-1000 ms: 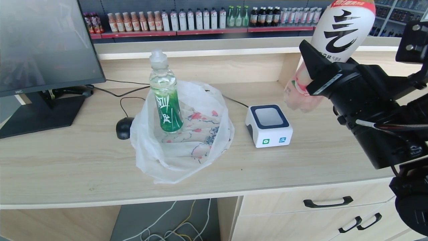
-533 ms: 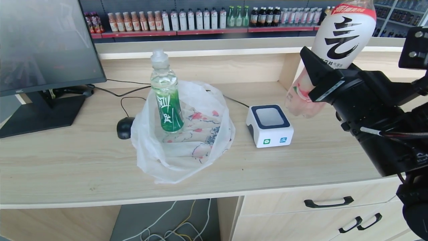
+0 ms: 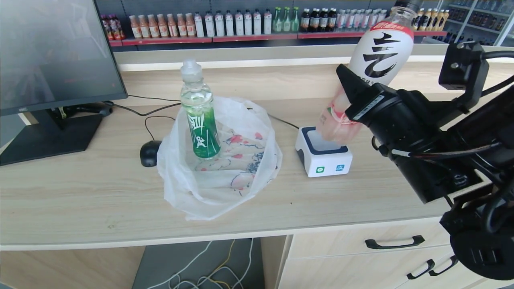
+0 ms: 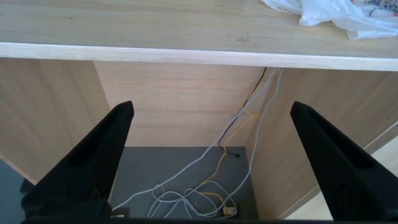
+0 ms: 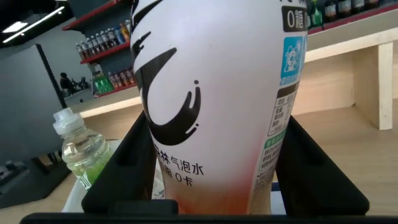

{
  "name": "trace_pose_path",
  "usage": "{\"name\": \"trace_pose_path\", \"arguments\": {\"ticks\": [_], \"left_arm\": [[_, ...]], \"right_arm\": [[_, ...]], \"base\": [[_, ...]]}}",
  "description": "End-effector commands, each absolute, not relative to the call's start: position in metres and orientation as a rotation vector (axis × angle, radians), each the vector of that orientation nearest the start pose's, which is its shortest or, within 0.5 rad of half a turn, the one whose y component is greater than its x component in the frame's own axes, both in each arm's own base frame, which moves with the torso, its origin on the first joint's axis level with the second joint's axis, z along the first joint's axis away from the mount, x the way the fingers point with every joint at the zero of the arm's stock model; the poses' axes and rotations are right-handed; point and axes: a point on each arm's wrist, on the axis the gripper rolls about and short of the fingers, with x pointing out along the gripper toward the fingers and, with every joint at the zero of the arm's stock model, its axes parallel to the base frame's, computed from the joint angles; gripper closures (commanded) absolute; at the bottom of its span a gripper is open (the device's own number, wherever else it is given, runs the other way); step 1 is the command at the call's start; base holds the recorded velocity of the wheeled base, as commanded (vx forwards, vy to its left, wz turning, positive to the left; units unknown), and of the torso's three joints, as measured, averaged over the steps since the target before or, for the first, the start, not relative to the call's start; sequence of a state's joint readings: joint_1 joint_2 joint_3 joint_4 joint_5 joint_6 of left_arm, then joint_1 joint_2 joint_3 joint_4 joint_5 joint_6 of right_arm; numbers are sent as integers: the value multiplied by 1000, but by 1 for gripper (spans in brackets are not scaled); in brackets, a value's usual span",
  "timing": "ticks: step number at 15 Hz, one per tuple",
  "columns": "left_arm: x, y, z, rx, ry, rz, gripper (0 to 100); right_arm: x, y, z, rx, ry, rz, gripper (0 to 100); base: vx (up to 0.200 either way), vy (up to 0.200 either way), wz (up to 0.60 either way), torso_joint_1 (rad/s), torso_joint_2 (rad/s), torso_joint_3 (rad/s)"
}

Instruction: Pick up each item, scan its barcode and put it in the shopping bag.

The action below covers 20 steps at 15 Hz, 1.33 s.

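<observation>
R claw (image 3: 353, 102) clamped on tall white-and-pink labelled plastic bottle (image 3: 375, 60), its base hung just over white boxy scanner (image 3: 327, 162) right of tabletop (image 3: 361, 192) middle, prob. for barcode read; translucent plastic shopping bag (image 3: 225, 184) near, mouth open, green-labelled clear bottle (image 3: 199, 120) standing inside toward its back; L claw (image 4: 211, 112) spread wide below tabletop's front edge.

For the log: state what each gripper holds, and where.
Right gripper grips the white-labelled drink bottle around its lower body; left gripper open, holding nothing.
</observation>
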State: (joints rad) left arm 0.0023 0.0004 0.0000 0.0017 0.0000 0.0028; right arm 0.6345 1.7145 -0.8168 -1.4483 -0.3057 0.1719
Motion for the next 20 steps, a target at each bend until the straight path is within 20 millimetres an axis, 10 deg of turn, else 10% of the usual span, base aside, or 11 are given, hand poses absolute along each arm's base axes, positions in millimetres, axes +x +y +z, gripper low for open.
{"name": "trace_pose_path", "arguments": {"ticks": [1, 8, 20], "left_arm": [[-23, 0, 75, 3, 3, 3, 0], [-23, 0, 75, 3, 3, 3, 0], [-23, 0, 75, 3, 2, 3, 0]], "right_arm": [[269, 189, 257, 485, -443, 376, 100], [288, 202, 267, 971, -295, 458, 100], [334, 175, 219, 1076, -202, 307, 100]], "base": [[0, 0, 0, 0, 0, 0], [0, 0, 0, 0, 0, 0], [0, 0, 0, 0, 0, 0]]}}
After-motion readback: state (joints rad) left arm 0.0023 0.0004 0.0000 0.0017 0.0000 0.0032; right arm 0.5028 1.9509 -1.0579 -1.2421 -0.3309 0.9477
